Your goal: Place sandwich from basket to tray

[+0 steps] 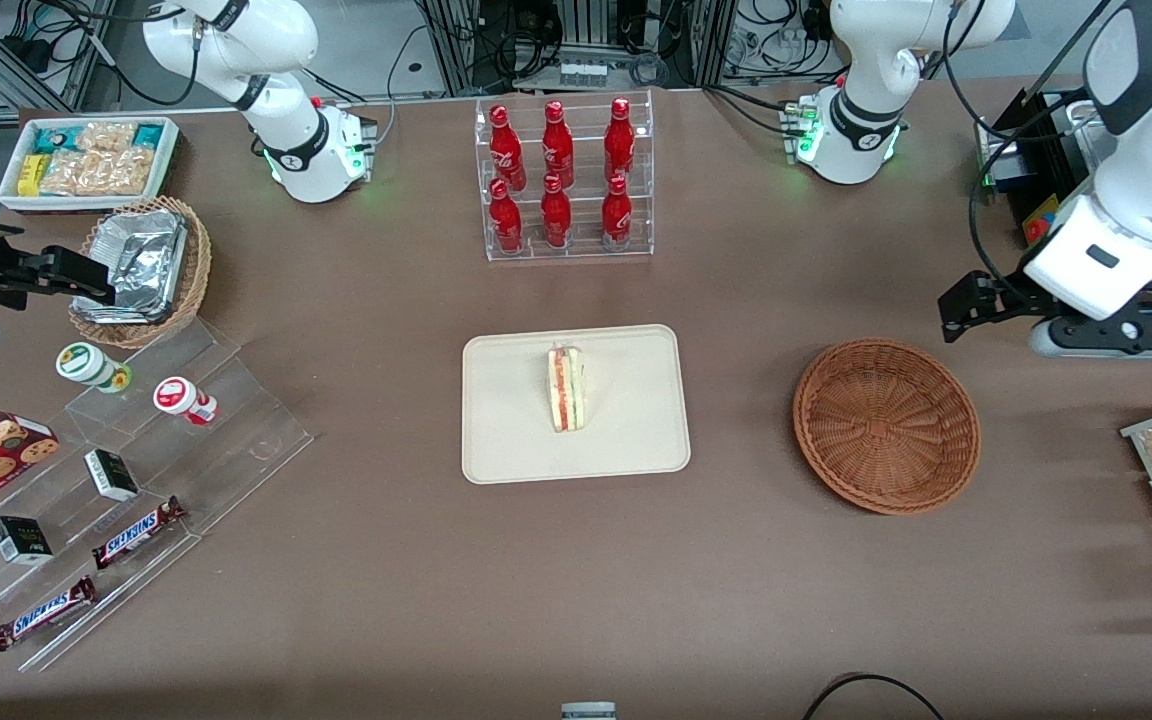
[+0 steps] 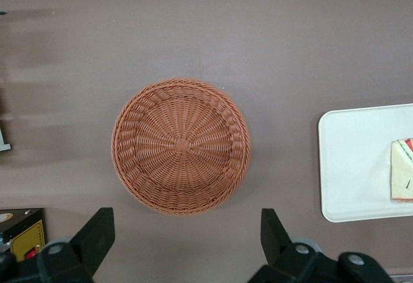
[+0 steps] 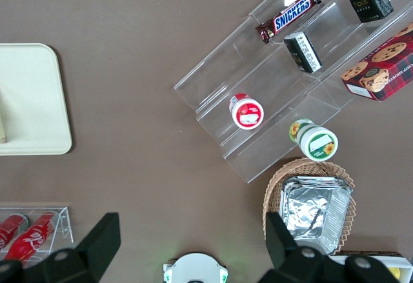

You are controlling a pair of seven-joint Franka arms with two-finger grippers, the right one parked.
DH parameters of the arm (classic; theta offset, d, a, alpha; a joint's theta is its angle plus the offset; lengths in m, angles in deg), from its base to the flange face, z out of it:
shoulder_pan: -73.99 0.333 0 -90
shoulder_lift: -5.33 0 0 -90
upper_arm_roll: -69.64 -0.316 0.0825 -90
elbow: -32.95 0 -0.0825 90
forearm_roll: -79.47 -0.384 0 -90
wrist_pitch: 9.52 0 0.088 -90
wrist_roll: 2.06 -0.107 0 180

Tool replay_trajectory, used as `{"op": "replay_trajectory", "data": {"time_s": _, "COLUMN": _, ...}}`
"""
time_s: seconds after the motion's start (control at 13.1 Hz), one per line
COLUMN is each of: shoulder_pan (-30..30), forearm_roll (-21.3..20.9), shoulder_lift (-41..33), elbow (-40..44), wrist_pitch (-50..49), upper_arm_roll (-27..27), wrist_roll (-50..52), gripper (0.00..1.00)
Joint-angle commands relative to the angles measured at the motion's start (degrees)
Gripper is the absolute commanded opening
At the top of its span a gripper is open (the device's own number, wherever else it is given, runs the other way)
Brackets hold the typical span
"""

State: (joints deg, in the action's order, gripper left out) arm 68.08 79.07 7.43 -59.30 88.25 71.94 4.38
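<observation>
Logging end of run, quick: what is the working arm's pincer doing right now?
Left pincer: open, holding nothing, up above the table beside the empty basket. The sandwich lies on the tray.

Sandwich (image 2: 401, 178) and tray (image 2: 352, 167) partly cropped

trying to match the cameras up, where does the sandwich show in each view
Front view: sandwich lies on the tray, mid-table.
Left wrist view: its corner shows on the tray, beside the empty basket; the gripper is open above the table.
Right wrist view: not clearly in it.
Shared landmark: the tray.
</observation>
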Motion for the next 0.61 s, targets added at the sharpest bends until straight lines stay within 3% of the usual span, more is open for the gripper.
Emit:
{"op": "replay_trajectory", "data": {"time_s": 0.0, "shoulder_pan": 1.2, "forearm_roll": 0.8, "shoulder_lift": -0.8, "elbow": 1.0, "wrist_pitch": -3.0, "upper_arm_roll": 1.0, "wrist_roll": -0.2, "gripper": 1.00}}
{"op": "replay_trajectory", "data": {"time_s": 0.54, "shoulder_pan": 1.0, "forearm_roll": 0.3, "shoulder_lift": -4.5, "elbow": -2.2, "wrist_pitch": -4.3, "upper_arm_roll": 0.1, "wrist_roll": -2.8, "gripper": 1.00}}
